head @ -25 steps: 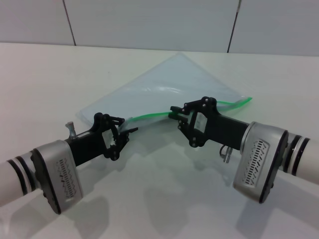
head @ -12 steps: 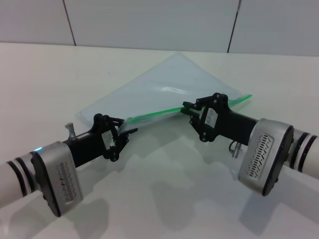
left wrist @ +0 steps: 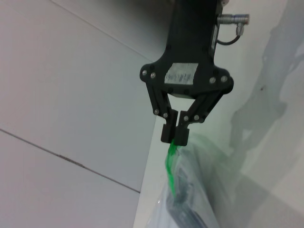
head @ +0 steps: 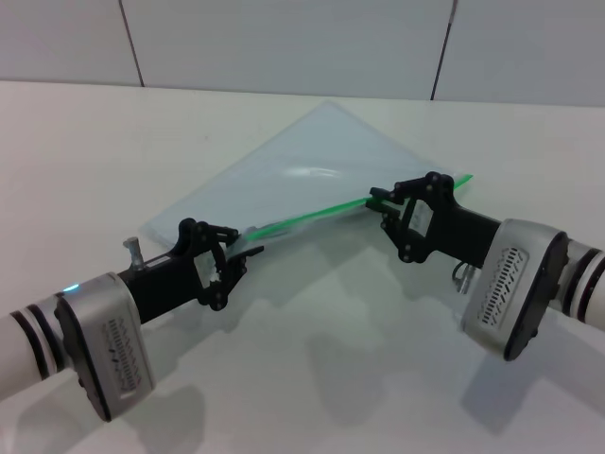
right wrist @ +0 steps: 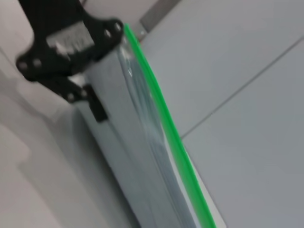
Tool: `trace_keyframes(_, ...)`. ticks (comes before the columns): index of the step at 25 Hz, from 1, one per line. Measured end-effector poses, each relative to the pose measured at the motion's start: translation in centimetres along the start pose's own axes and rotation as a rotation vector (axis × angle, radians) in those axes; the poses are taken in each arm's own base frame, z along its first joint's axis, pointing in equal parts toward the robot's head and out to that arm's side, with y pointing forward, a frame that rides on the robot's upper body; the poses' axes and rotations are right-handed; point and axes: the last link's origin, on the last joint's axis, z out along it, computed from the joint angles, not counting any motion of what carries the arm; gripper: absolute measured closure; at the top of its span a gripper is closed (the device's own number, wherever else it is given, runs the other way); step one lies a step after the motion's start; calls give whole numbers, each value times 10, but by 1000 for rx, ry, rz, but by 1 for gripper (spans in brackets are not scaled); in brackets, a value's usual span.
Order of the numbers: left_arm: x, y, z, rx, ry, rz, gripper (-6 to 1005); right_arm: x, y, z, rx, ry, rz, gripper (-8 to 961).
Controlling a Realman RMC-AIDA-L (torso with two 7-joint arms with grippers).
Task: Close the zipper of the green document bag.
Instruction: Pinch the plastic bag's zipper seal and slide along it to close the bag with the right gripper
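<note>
our right gripper (head: 378, 200) is pinched shut on the zipper (head: 312, 215), which the head view confirms; our left gripper (head: 248, 248) clamps the green document bag (head: 302, 165)'s near-left corner, bag flat on the table (head: 76, 161).

The scene is lit brightly and evenly from above. Soft grey shadows are cast on the white table (head: 312, 378) under both arms. A small white shine is seen on the green document bag (head: 317, 172). The head view is fairly sharp. The right wrist view is blurred, with the zipper (right wrist: 166, 118) smeared into a soft green line. In the left wrist view, the near bag is out of focus.
</note>
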Motion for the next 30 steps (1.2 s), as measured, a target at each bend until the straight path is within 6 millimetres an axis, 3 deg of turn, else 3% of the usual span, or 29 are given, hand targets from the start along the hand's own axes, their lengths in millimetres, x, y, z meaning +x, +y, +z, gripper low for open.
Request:
trace_keyframes(21, 14, 11, 0, -19, 64, 59, 953, 21, -20, -4, 48, 111, -10, 854)
trace_keyframes(30, 24, 27, -6, -44, 100, 76, 954, 32, -36, -6, 93, 174, -5, 826)
